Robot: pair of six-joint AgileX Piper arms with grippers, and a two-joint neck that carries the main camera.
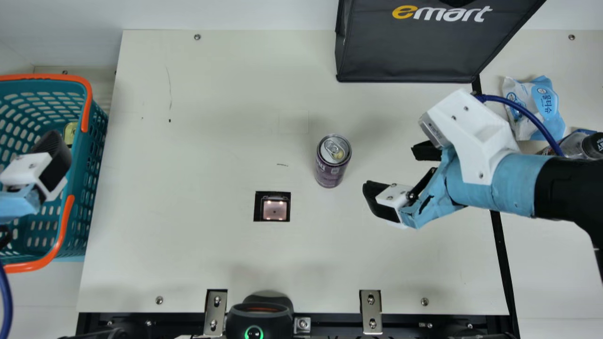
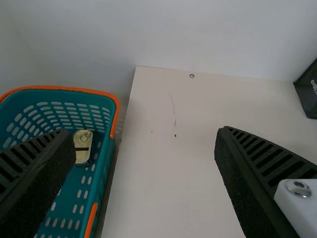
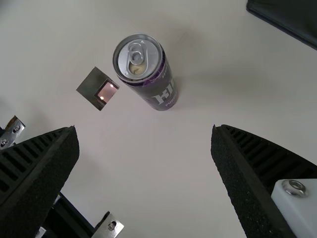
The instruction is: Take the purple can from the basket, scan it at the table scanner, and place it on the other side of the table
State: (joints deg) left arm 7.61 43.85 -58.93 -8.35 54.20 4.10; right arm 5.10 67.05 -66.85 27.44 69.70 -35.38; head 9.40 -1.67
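Observation:
The purple can (image 1: pixel 331 162) stands upright on the table, up and to the right of the table scanner (image 1: pixel 274 210) in the main view. My right gripper (image 1: pixel 393 175) is open just right of the can, not touching it. In the right wrist view the can (image 3: pixel 148 74) stands beyond the open right gripper (image 3: pixel 143 144), with the scanner (image 3: pixel 101 89) beside it. My left gripper (image 1: pixel 52 160) is over the teal basket (image 1: pixel 92 155). Seen from its wrist, the left gripper (image 2: pixel 143 144) is open with nothing between its fingers.
A small gold tin (image 2: pixel 83 141) lies in the basket. A black bag (image 1: pixel 410 52) stands at the table's back right. Beyond the right arm are a wipes pack (image 1: pixel 541 106) and a bottle (image 1: pixel 574 145). A black device (image 1: pixel 259 318) sits at the front edge.

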